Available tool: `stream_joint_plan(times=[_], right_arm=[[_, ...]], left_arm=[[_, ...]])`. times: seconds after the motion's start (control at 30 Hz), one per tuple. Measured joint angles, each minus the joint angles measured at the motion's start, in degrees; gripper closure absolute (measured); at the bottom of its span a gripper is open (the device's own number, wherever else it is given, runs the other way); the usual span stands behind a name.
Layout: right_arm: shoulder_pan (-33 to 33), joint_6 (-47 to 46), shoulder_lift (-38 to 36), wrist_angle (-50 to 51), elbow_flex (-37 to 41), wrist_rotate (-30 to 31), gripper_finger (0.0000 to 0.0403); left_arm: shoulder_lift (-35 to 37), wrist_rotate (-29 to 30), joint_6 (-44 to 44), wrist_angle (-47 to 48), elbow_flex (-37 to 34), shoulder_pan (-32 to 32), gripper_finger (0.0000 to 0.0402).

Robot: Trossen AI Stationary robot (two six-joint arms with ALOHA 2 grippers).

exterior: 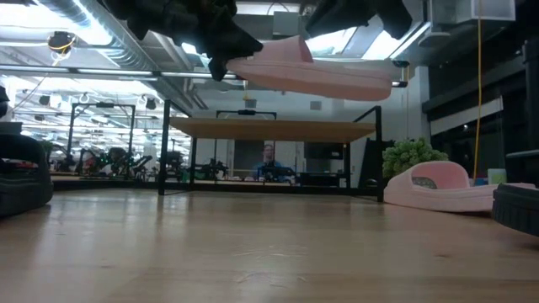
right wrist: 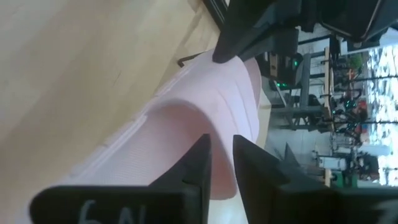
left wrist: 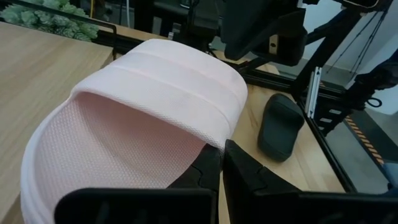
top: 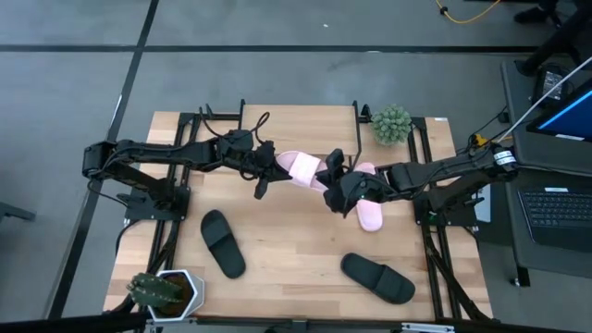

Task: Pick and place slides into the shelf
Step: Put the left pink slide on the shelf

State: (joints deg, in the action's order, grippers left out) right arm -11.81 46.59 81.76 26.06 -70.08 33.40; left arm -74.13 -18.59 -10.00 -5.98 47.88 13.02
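Note:
One pale pink slide (top: 301,168) is in the air between both grippers, level above the table (exterior: 312,74). My left gripper (top: 266,169) is shut on its left end and my right gripper (top: 333,178) is slightly open around its right end. The second pink slide (top: 370,215) lies sole-down under my right arm (exterior: 438,183). Two black slides (top: 223,242) (top: 377,277) lie sole-down near the table's near edge. The shelf (exterior: 274,130) stands at the far edge on black legs. My left gripper (left wrist: 217,177) pinches the strap's edge (left wrist: 214,142), with the strap wall between the two fingers. It comes level from the table's left. The slide is lifted clear. My right gripper (right wrist: 222,163) has the pink strap (right wrist: 221,140) between its two parted fingers, coming from the table's right. The slide runs away from the fingers toward the left gripper (right wrist: 239,34).
A green plant (top: 392,123) stands at the table's far right corner and a potted plant (top: 166,289) at the near left corner. A laptop (top: 560,139) sits off the table's right side. Bare wood lies between the black slides.

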Motion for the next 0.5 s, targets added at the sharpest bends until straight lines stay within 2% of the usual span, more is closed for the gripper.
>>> stream_joint_plan(times=[0.3, 0.5], right_arm=[[0.0, -1.0, 0.0, 0.1, 0.0, 0.0, 0.0238], [0.3, 2.1, 0.7, 0.6, 0.0, 0.1, 0.0233]], left_arm=[[0.0, 0.0, 0.0, 0.0, 0.0, 0.0, 0.0401], [0.0, -0.4, 0.0, 0.0, 0.0, 0.0, 0.0401]])
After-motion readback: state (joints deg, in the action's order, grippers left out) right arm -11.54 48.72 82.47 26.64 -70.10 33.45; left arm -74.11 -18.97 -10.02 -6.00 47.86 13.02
